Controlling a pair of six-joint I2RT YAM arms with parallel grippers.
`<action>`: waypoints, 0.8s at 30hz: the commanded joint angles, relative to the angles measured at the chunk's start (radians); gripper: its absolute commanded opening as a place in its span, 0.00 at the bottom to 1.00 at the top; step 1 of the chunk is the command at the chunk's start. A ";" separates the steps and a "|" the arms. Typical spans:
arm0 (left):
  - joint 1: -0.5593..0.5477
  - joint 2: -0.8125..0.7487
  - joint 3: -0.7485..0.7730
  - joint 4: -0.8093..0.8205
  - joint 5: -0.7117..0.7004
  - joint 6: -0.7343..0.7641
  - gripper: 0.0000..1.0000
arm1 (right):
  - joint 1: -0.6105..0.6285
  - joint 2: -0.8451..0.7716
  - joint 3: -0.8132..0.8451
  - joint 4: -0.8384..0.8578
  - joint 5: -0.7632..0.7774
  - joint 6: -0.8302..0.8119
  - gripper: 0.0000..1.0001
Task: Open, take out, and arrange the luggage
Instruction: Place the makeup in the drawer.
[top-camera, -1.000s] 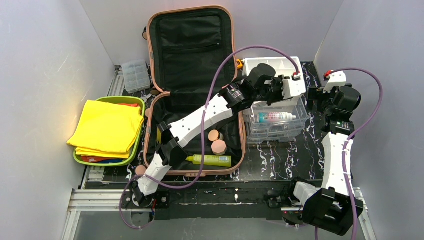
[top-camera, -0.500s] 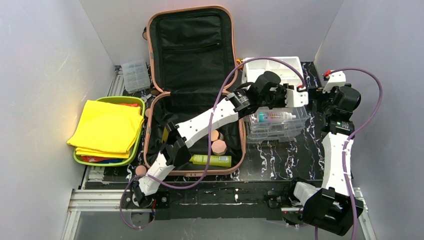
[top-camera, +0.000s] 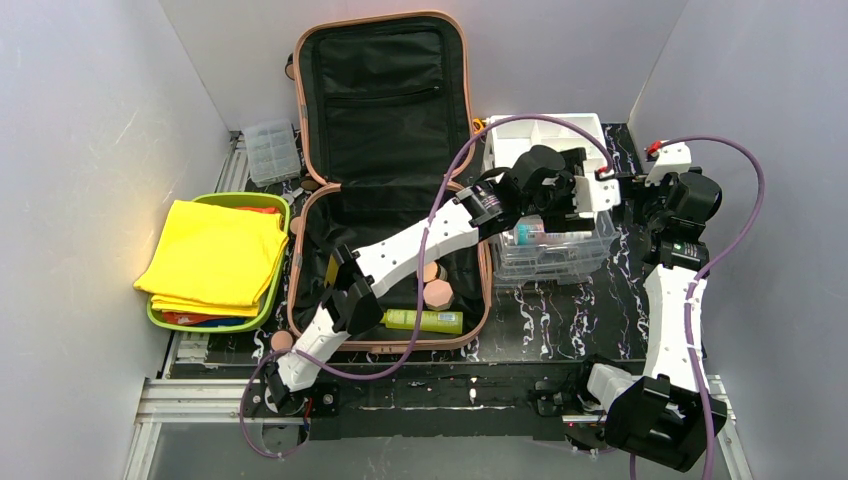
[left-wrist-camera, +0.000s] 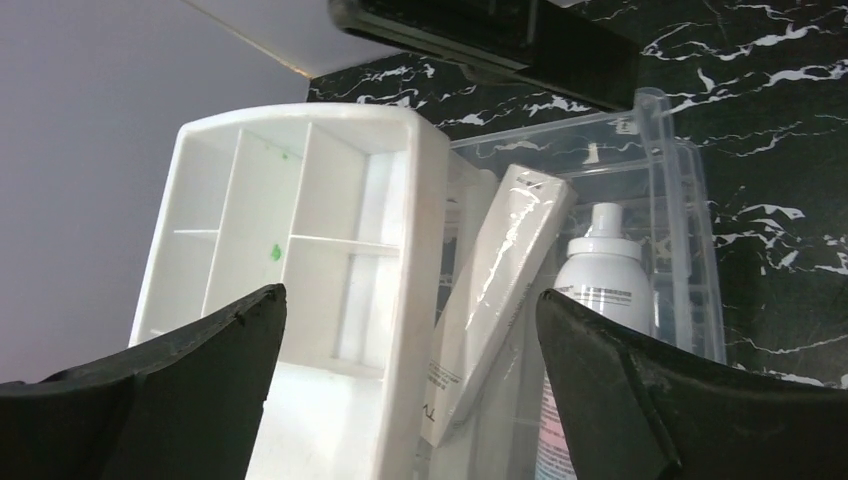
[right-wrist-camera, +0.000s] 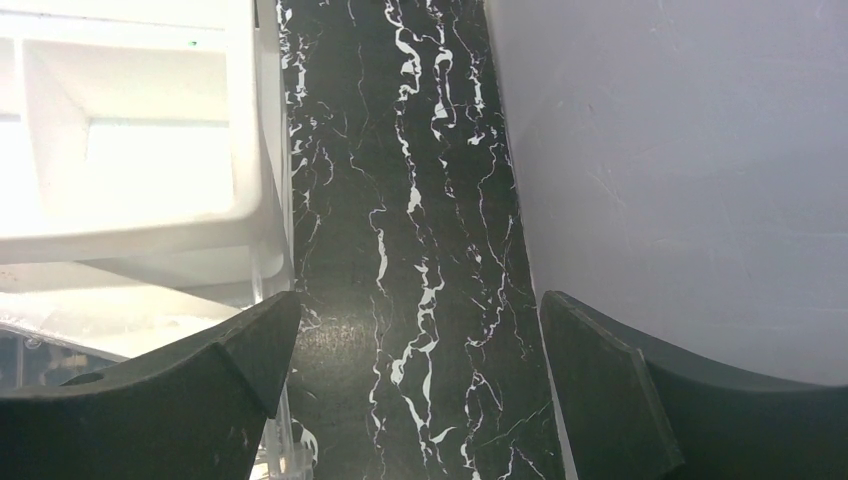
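The luggage (top-camera: 385, 110) lies open, long axis near-to-far, wheels (top-camera: 290, 68) seemingly far.

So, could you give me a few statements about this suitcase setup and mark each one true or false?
1. The pink suitcase lies open. True.
2. The green tray has nothing in it. False: a folded yellow cloth lies in it.
3. The left gripper is clutching a bottle. False: its fingers are apart with nothing between them, above the clear bin.
4. A yellow-green tube lies in the suitcase's near half. True.
5. The right gripper is reaching into the suitcase. False: it is open beside the white organizer, well to the right of the suitcase.
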 joint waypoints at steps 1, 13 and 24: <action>-0.003 -0.100 0.013 0.044 -0.124 -0.049 0.98 | -0.005 -0.025 0.009 0.034 -0.075 -0.038 1.00; 0.237 -0.386 -0.186 -0.079 -0.110 -0.506 0.98 | 0.068 -0.033 0.108 -0.443 -0.823 -0.652 1.00; 0.403 -0.226 -0.121 -0.098 0.005 -0.764 0.98 | 0.101 -0.008 0.123 -0.758 -0.865 -1.167 1.00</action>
